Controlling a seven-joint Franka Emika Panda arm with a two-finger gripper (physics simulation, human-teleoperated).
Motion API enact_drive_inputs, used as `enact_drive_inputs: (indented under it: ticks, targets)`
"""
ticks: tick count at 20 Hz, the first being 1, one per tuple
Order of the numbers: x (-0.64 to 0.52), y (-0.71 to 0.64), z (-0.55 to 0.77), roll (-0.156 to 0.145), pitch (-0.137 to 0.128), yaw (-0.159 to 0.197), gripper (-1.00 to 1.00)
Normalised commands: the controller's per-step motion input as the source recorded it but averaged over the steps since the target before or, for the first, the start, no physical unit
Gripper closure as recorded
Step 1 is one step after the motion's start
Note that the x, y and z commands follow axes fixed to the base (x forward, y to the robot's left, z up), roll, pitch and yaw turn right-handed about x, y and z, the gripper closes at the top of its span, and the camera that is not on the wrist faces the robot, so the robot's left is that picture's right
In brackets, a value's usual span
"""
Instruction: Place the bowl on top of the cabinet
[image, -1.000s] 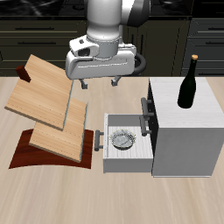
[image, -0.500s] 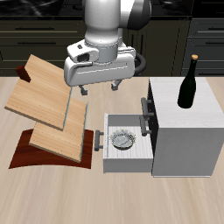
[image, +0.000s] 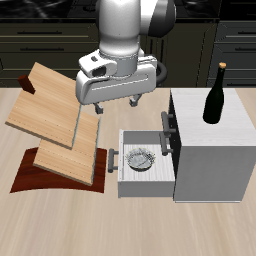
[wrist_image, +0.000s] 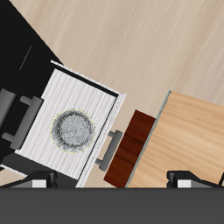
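**Bowl in open drawer, pincer above and apart**

The bowl is seen lying flat inside the pulled-out drawer of the cabinet — roughly centred on the drawer floor, upright, speckled inside facing up. In the wrist view the bowl is shown in the middle of the white drawer, touching none of its walls. The drawer handle is seen on the drawer's front face.

The pincer is held above the desk, behind the drawer and well above the bowl — nothing is gripped. Its fingers are spread apart, so the pincer is released. Only dark finger tips are caught at the edge of the wrist view.

A black bottle is stood upright on the cabinet's flat top, toward the back. Dark handles are seen on the cabinet face above the drawer.

Tilted wooden boards are placed beside the drawer, on a dark brown base. The boards are close to the drawer front but contact cannot be told.
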Motion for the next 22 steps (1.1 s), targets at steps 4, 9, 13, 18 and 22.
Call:
enact_drive_inputs:
  ticks: [4,9,13,18,22]
  targets:
    - [-0.01,0.29,-0.19,0.085,0.005,0.451,-1.00]
    - [-0.01,0.08,-0.18,0.028,0.011,0.324,-1.00]
    - [0.01,-0.01,-0.14,0.062,-0.058,0.514,-1.00]
    - [0.07,-0.16,-0.06,-0.011,0.016,0.213,-1.00]
    - [0.06,-0.09,-0.01,-0.001,-0.050,0.406,-1.00]
